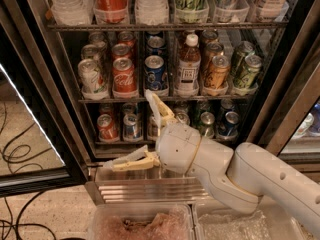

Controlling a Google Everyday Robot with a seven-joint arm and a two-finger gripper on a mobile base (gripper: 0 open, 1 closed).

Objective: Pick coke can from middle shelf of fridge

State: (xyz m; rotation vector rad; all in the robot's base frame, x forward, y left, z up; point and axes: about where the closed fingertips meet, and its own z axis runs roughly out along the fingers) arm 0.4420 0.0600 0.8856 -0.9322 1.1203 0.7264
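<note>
The gripper (pixel 126 130) is held low, fingers (pixel 156 110) spread wide; the coke can (pixel 124 76) is seen above them, untouched.

It looked like a shop or office pantry: a commercial glass-door fridge (pixel 145 190) held rows of cans (pixel 124 76), the pincer (pixel 126 130) spread wide before its lower rack.
</note>
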